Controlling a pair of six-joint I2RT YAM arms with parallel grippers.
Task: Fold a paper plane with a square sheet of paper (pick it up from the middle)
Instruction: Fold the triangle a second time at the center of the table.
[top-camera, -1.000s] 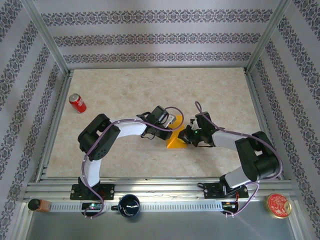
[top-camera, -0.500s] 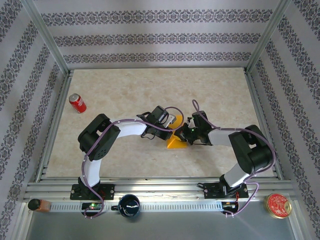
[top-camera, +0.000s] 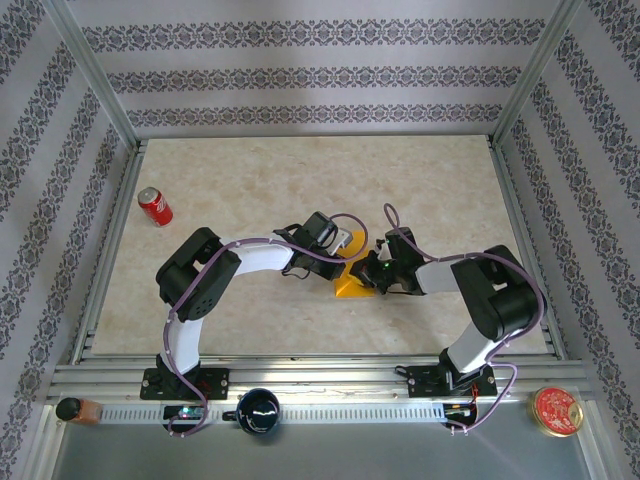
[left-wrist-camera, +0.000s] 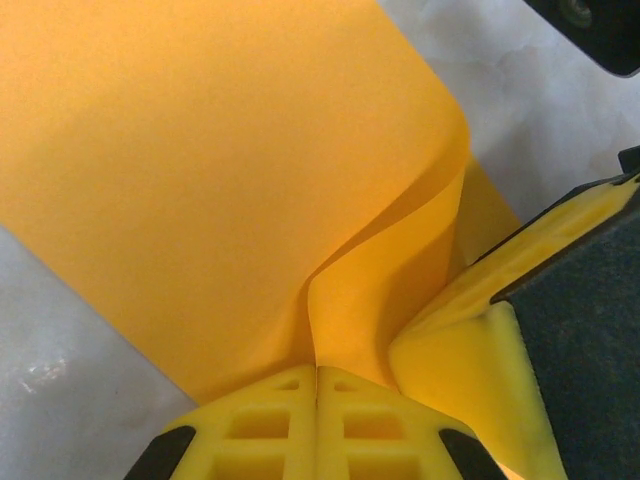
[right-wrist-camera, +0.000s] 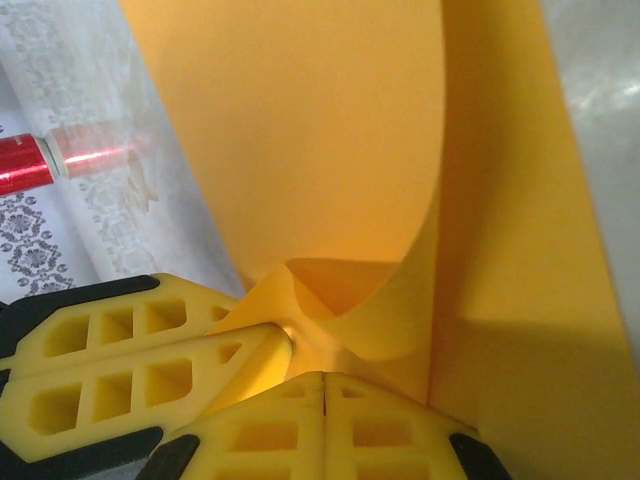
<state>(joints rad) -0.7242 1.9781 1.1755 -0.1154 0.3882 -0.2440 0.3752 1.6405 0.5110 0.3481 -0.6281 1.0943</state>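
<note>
1. Now my left claw (left-wrist-camera: 318, 378) is clenched tight. Its two yellow fingers (left-wrist-camera: 250, 430) press flat together, and the square sheet of paper (left-wrist-camera: 200, 150) is pinched in the seam between them.
2. My right claw (right-wrist-camera: 325, 385) is clenched tight too. It grips a crumpled bit of the same paper right at its tips.
3. Both claws hold the paper at nearly the same spot. From the right wrist I see the left claw just beside the right one, touching the paper where it bunches up.
4. That paper is plain orange-yellow with no marks. It is not flat. One part lies wide and smooth, and another part bends up in a soft curve and meets the claws in a little pucker.
5. From above it looks like a small wedge on the table (top-camera: 250, 170).
6. It sits well away from the red soda can (top-camera: 154, 206), off to the can's right and nearer to the arm bases than the can is.
7. Since a second ago, the right arm (top-camera: 480, 290) has pulled its elbow in toward the can's side. The right claw has come a little closer to the left claw. The left arm and the paper have stayed about where they were, and both claws have stayed clenched.
</note>
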